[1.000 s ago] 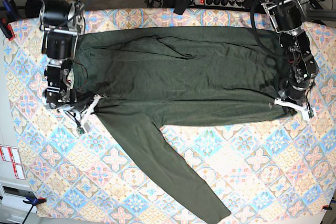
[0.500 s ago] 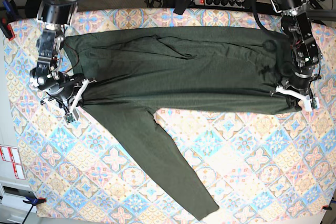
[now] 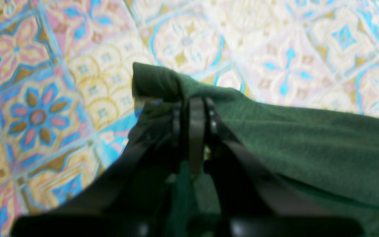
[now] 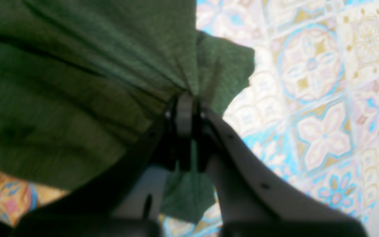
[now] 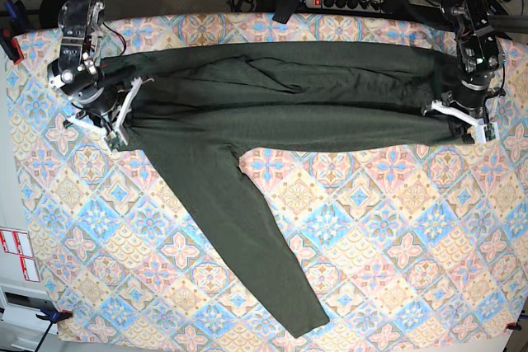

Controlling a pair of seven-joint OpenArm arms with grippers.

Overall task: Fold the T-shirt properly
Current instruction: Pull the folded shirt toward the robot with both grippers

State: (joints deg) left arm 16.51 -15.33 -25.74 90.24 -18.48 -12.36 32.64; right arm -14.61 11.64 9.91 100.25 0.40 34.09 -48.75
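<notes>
Table with the patterned tile cloth fills the base view. The T-shirt lies across its far half as a long dark green band running side to side, lower edge pulled up into a loose fold, creases across the body. One long sleeve trails off the band diagonally toward the near edge, flat on the cloth, its cuff close to that edge.

Right gripper (left side of the base view): jaws pressed together, clamped on a bunched edge of the T-shirt. In the right wrist view the fabric fans out from the pinch and a small flap hangs below the fingers.

Left gripper (right side of the base view): jaws likewise together on the opposite end of the shirt. Left wrist view shows a folded corner of the fabric poking past the fingertips, cloth pattern visible beyond it.

Power strip and cables sit at the left edge, toward the near left corner.
</notes>
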